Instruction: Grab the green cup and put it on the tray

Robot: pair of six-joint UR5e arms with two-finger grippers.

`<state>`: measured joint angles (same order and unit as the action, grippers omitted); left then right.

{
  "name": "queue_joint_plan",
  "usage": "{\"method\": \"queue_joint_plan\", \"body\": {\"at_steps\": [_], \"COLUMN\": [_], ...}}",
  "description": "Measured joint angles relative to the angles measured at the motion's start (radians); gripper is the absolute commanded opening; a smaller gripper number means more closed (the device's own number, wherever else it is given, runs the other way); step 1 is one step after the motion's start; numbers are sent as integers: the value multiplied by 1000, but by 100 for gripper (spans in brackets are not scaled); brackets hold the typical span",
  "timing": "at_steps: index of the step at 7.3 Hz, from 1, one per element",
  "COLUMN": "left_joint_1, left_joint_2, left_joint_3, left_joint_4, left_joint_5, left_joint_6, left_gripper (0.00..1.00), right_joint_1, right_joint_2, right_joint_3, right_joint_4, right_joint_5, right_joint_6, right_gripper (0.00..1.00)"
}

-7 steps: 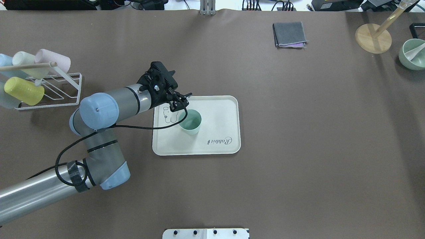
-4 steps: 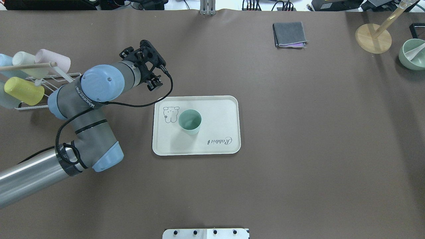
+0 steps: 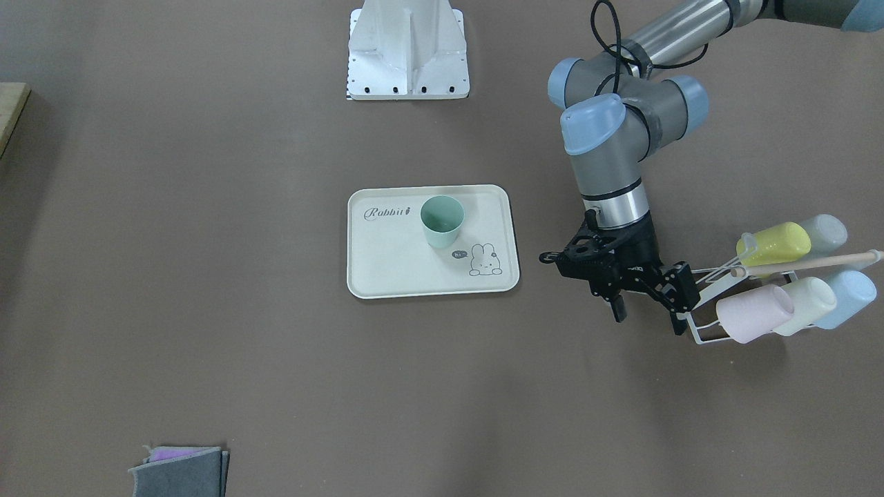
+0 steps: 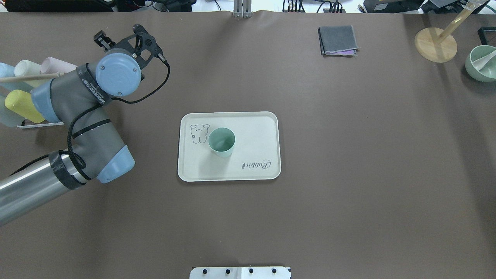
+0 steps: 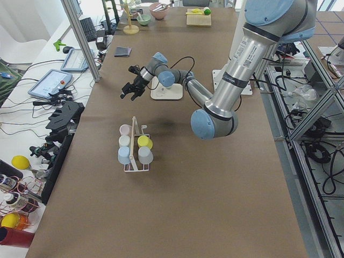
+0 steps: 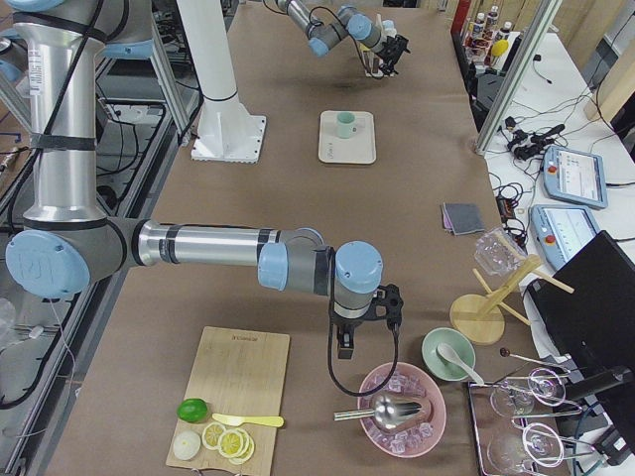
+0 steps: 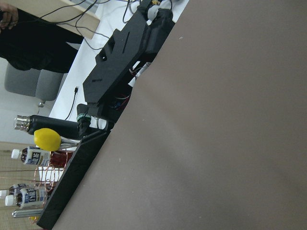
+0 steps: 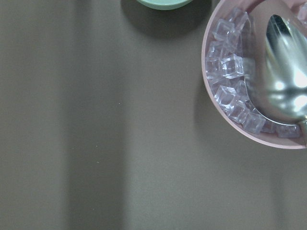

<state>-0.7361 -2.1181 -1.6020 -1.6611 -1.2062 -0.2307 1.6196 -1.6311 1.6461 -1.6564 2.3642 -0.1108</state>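
On the tray, beside the bunny drawing: green cup, upright, same spot as before. Well off toward the robot's left now, by the cup rack: left gripper, moved away, fingers spread, holding nothing. Right gripper: open, holding nothing.

Left hand now away from green cup.
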Motion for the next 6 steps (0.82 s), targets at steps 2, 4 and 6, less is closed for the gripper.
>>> {"method": "queue_joint_plan", "body": {"at_steps": [2,4,6], "left_joint_1": [-107,-262,-461], "left_joint_2": [10,45,141], "left_joint_3": [-41,-111,-156], "left_joint_4": [54,130,147], "left_joint_5": [-233,-540,-866], "left_joint_6": [-20,-22,-18], "left_gripper": [99,99,99], "right_joint_1": [-1,0,0], "right_joint_2": [-3,-5,-7], "right_joint_3": [-2,-4,-8], "right_joint_4": [0,0,0], "right_joint_5": [0,-3,-7], "right_joint_6": [-4,-5,-8], "right_gripper": [100,100,100]}}
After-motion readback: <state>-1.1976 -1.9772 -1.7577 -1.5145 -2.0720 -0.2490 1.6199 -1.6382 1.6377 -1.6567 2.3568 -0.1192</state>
